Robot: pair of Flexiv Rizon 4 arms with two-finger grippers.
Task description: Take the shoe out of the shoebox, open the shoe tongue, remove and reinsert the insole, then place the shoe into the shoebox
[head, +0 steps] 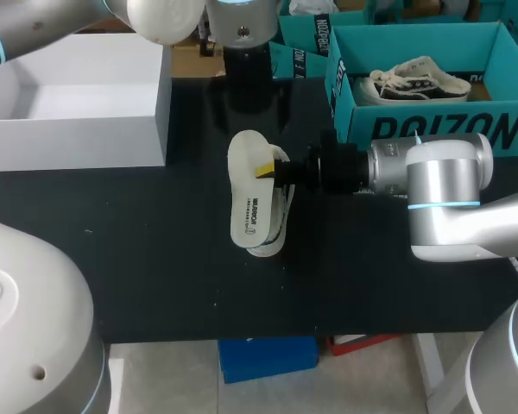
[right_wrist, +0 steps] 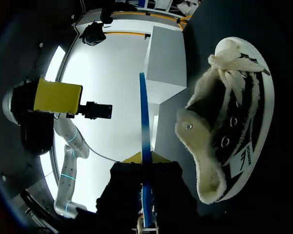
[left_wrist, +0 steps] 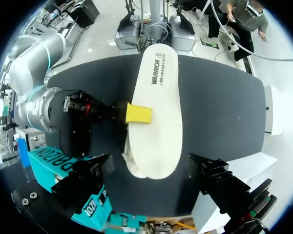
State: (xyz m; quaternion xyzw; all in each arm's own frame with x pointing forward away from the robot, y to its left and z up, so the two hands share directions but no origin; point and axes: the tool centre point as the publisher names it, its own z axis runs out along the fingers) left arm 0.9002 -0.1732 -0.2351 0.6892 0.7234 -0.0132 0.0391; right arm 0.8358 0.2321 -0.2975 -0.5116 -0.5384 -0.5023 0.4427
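A cream insole [head: 244,194] is held flat above the black table, with my right gripper [head: 272,169] shut on its side. In the right wrist view the insole [right_wrist: 145,122] shows edge-on as a thin blue strip rising from between the yellow tips [right_wrist: 133,158]. The black-and-white shoe [head: 281,226] stands upright on the table just beneath and beside the insole, with its fleecy mouth [right_wrist: 205,146] facing up. My left gripper [left_wrist: 149,168] hovers above the insole [left_wrist: 158,97], fingers [left_wrist: 85,178] wide open and holding nothing.
A teal shoebox [head: 432,129] with a second shoe [head: 419,79] in it stands at the back right, close behind my right arm. At the back left stands an open white box [head: 78,129]. My left arm's wrist [head: 242,26] is at the back centre.
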